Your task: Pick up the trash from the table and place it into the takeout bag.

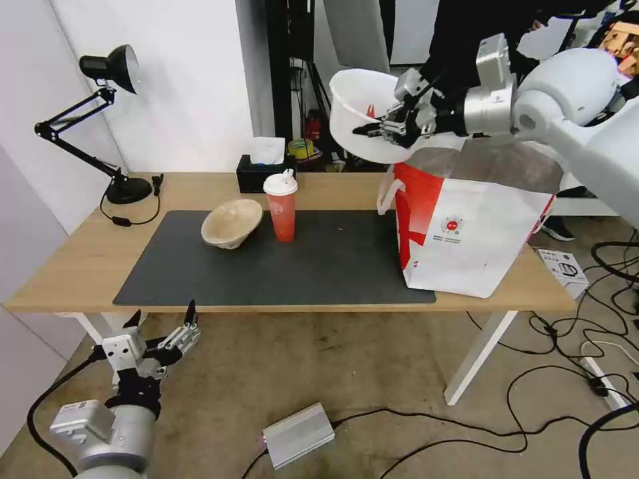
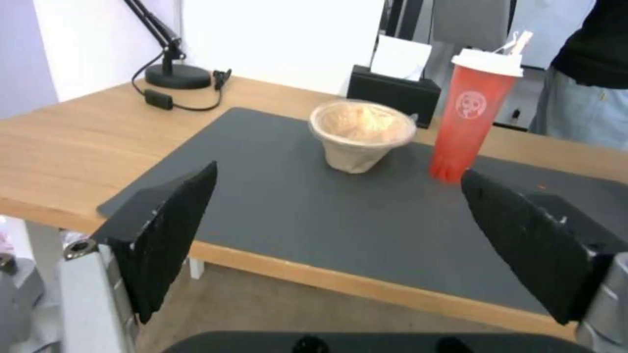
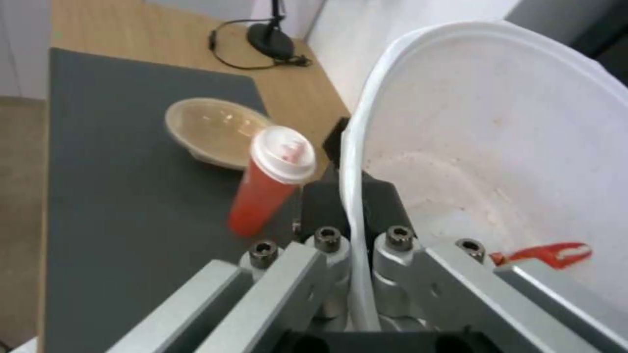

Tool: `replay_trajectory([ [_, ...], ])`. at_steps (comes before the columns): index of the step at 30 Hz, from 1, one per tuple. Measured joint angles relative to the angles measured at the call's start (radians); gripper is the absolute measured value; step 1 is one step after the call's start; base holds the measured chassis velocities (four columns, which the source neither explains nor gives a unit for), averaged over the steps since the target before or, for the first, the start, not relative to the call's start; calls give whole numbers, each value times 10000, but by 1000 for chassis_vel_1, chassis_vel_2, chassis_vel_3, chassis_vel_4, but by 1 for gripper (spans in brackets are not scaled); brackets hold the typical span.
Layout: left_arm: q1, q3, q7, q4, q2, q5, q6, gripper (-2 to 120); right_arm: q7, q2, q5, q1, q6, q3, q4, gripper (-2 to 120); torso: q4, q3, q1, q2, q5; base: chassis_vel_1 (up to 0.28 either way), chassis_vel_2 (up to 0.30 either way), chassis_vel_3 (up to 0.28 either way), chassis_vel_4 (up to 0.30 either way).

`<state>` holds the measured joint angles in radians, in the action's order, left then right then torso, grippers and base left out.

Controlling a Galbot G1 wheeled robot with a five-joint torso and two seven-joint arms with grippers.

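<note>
My right gripper [image 1: 383,126] is shut on the rim of the white round plastic bowl [image 1: 356,106] and holds it tilted in the air over the back left edge of the takeout bag [image 1: 466,226]. In the right wrist view the rim is pinched between the fingers [image 3: 327,206], and a red crayfish claw [image 3: 549,252] lies inside the bowl [image 3: 497,122]. The red drink cup [image 1: 281,206] and the beige crumpled bowl [image 1: 231,223] stand side by side on the dark mat of the table [image 1: 80,259]. My left gripper [image 1: 163,319] hangs open in front of the table's front left edge, facing the beige bowl [image 2: 361,132] and cup [image 2: 471,117].
A black tissue box [image 1: 265,174] sits at the table's back edge behind the cup. A black desk lamp [image 1: 110,133] stands at the back left corner. On the floor lie a silver box [image 1: 298,434] and cables [image 1: 566,372].
</note>
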<state>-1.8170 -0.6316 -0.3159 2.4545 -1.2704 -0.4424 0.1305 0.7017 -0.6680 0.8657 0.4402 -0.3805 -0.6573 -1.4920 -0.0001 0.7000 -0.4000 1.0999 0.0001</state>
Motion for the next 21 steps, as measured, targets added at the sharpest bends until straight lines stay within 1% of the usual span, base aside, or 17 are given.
replay_trajectory([
  [6,-8,-60,-12,-4,17,0,-34,100,119,119,-143,69,136,-3,325,0,2,0,0,0,-2,0,0,0,0],
  [11,-36,-146,-12,62,132,-43,-55,100,245,387,-241,22,269,9,543,0,-1,-1,1,0,0,0,0,0,0],
  [16,-33,-151,-13,63,173,-83,-55,100,285,652,-304,-87,370,87,740,0,2,0,0,0,-1,0,0,0,0],
  [21,-40,-151,-13,64,222,-93,-55,100,365,925,-381,-307,456,297,882,0,-1,-1,1,0,1,0,0,0,0],
])
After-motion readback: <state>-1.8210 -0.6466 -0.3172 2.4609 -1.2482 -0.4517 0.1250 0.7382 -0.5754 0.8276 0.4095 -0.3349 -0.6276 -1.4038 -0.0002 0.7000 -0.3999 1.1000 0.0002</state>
